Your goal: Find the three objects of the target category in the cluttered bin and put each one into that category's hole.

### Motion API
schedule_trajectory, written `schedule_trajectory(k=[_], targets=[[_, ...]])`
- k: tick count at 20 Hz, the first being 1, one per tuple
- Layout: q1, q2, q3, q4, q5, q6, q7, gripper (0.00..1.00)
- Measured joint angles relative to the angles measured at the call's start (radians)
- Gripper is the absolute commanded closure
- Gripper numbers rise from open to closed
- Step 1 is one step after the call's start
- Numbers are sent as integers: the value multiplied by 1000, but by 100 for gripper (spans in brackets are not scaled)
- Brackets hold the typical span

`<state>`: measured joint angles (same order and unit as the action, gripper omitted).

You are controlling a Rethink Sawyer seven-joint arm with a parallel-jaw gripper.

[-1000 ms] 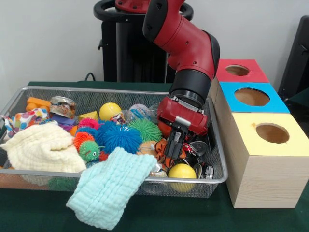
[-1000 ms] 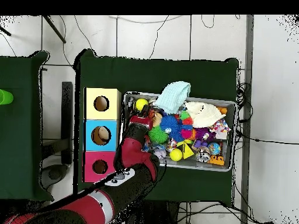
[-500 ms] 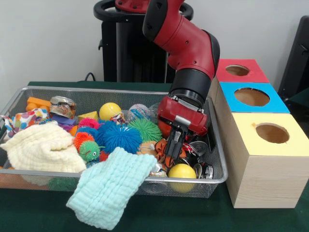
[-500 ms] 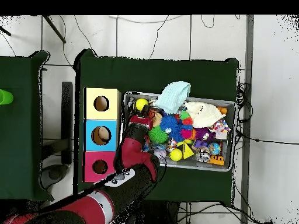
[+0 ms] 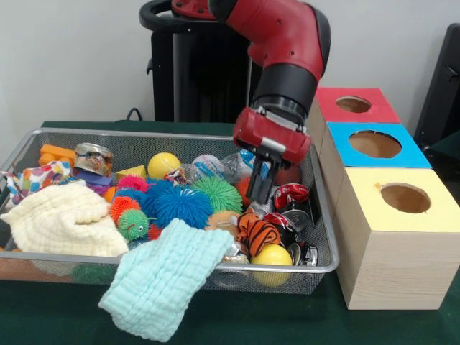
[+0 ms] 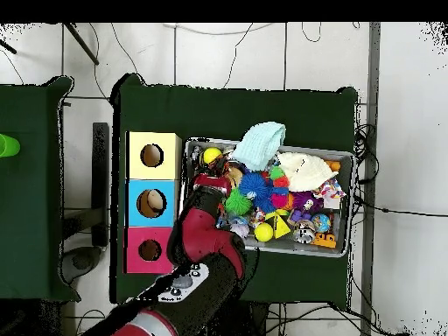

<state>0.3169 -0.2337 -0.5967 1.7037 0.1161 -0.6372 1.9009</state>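
Observation:
My gripper [image 5: 260,195] hangs above the right part of the wire bin [image 5: 325,215]. Its fingers are close together and hold nothing. Just below it lie an orange and black striped toy [image 5: 257,231] and a crushed red can [image 5: 291,195]. A yellow ball [image 5: 272,255] rests at the bin's front right and another yellow ball [image 5: 164,164] at the back. To the right stand the yellow box [image 5: 402,215], blue box [image 5: 374,147] and red box [image 5: 356,106], each with a round hole on top. In the overhead view the gripper shows at the end of the arm [image 6: 206,232].
A blue spiky ball [image 5: 180,203], a green spiky ball [image 5: 215,192], a cream cloth [image 5: 65,219] and several small toys fill the bin. A mint cloth [image 5: 165,277] hangs over its front rim. A black pedestal [image 5: 194,72] stands behind.
The gripper has risen out of the clutter. The striped toy it was pressed into stays in the bin.

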Motion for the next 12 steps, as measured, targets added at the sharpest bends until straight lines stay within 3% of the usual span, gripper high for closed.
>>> schedule_trajectory(k=[1, 5, 8, 12], targets=[[-19, -72, 4, 4, -39, 95, 0, 100], [-43, -175, 9, 5, -74, 241, 0, 100], [-50, -216, 11, 5, -82, 280, 0, 100], [-46, -225, 11, 4, -79, 256, 0, 100]])
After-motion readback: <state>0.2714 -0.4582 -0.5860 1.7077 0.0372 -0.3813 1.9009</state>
